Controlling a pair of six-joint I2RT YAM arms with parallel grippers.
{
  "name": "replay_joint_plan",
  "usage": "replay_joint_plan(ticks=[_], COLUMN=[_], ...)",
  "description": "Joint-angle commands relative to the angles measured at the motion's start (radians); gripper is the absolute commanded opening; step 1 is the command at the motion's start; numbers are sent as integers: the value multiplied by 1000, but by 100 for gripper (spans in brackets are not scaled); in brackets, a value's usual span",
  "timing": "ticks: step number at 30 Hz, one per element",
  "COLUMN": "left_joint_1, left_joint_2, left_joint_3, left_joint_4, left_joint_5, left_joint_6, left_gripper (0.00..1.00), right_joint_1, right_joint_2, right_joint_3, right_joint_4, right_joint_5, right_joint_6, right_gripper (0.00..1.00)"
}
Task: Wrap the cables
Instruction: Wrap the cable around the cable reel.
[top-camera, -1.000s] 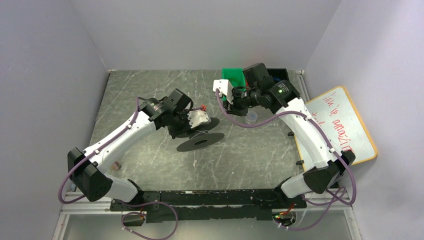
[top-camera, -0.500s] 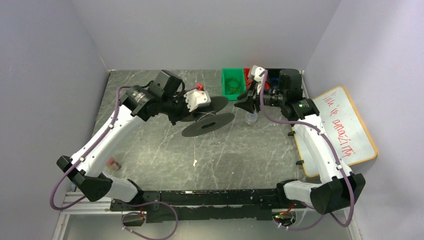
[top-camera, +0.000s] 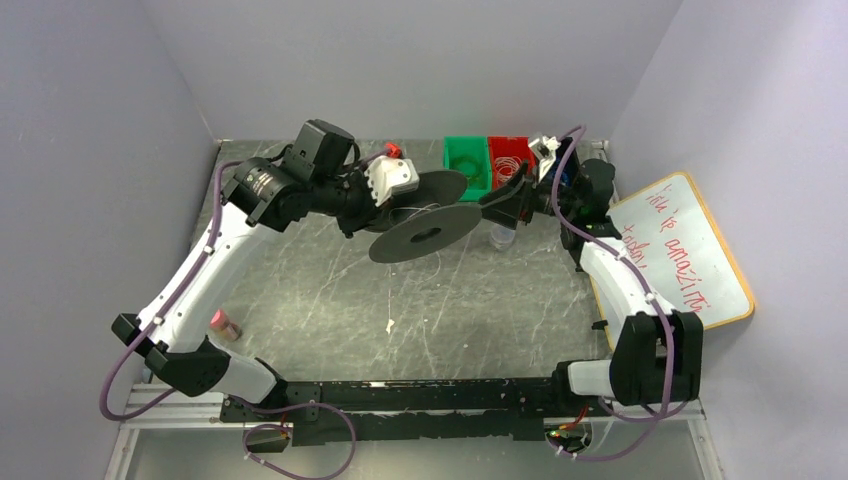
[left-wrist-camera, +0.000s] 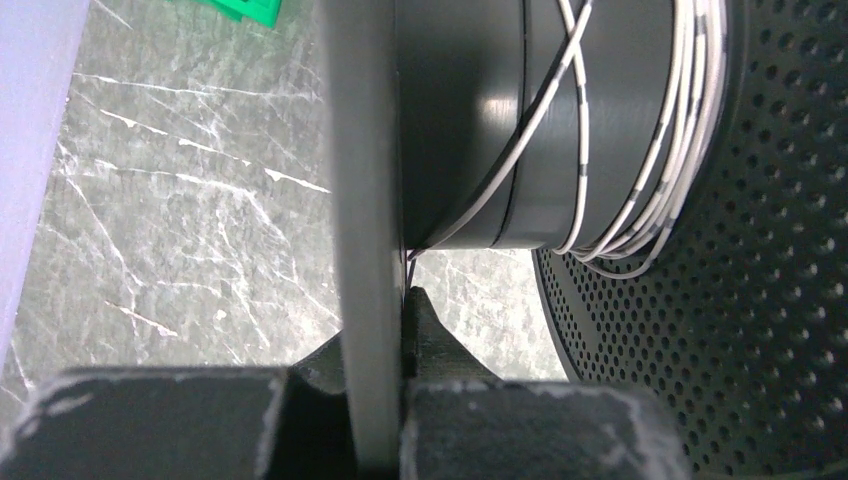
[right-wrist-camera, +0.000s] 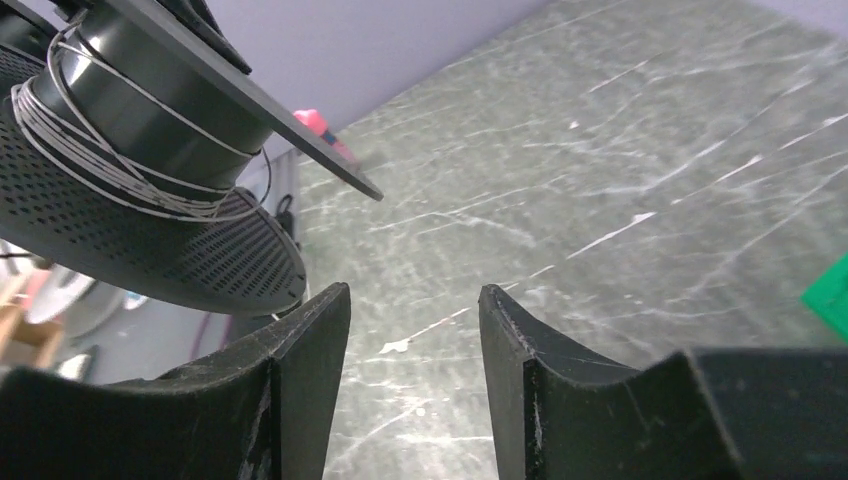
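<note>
Whitish wire (left-wrist-camera: 640, 180), thin and marked with dark bands, lies in a handful of turns round the hub of the big black plastic spool (top-camera: 425, 225). The turns are bunched against the spool's perforated flange, and one strand crosses slantwise over the bare hub. The left claw (left-wrist-camera: 378, 395) is clenched on the rim of the other, plain flange. It holds the spool up off the grey marbled desk (top-camera: 300, 290), tilted so that the hub's axis leans rather than stands upright.

The right claw (right-wrist-camera: 413, 300) is released, jaws apart with only desk showing between them, and it grasps nothing. It hangs just beside the spool on the spool's right, in front of the green bin (top-camera: 466, 160) and the red bin (top-camera: 510, 155), pointing toward the spool. From its own camera the wire lies up and to the left of the jaws, near but apart, and one loose turn bows out from the hub. That loop looks the likeliest catch for the right claw, the only free one. Reaching it would call for a move up-left, across the hub's axis. The wire's free end I cannot make out.
</note>
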Motion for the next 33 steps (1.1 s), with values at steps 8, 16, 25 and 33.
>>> replay_joint_plan(ticks=[8,16,25,33], left_joint_1=[27,43,54,62], left_joint_2=[-12,-6,2,2], left_joint_3=[96,120,135,131], left_joint_4=[43,39,36,40], left_joint_5=[65,92,111,117], left_joint_6=[-32,-35,-41,-40], left_gripper=[2,2,2,2], right_joint_1=[145,185,240,286], right_joint_2=[49,87,105,123], right_joint_3=[45,5,-63,-103], right_joint_4=[-122,-24,180,296], right_joint_5=[-148,-151,-104,-77], right_joint_6=[-117,-60,66,137], right_gripper=[57,58,61,63])
